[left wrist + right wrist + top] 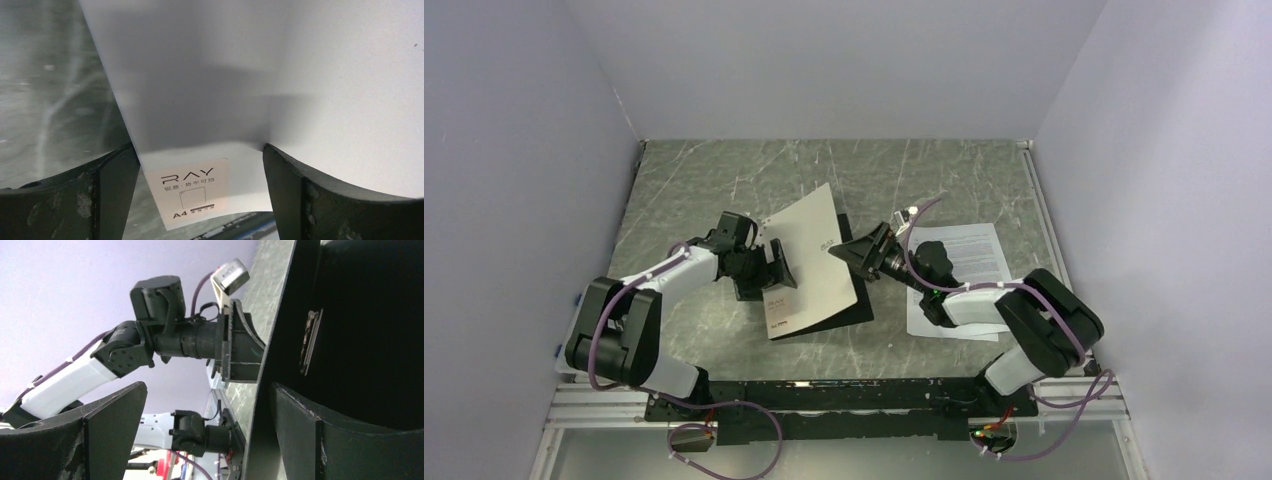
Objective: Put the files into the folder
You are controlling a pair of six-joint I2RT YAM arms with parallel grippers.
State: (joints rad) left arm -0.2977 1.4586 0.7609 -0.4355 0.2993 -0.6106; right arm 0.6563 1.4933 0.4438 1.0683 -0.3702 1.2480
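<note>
The folder (809, 262) lies mid-table with its silver-grey cover lifted at a slant, black inside showing below (856, 308). My left gripper (774, 272) is at the cover's left side, jaws wide open. In the left wrist view the cover's labelled corner (192, 192) hangs between the open fingers (295, 195) without being pinched. My right gripper (850, 252) is open at the cover's right edge. In the right wrist view that edge (267, 370) stands between its fingers, the black inside with the metal clip (310, 340) to the right. The files (972, 262) lie flat at the right, partly under the right arm.
The marbled table (724, 180) is walled in by pale panels at the left, back and right. A metal rail (824, 400) with the arm bases runs along the near edge. The left arm (175, 335) shows in the right wrist view.
</note>
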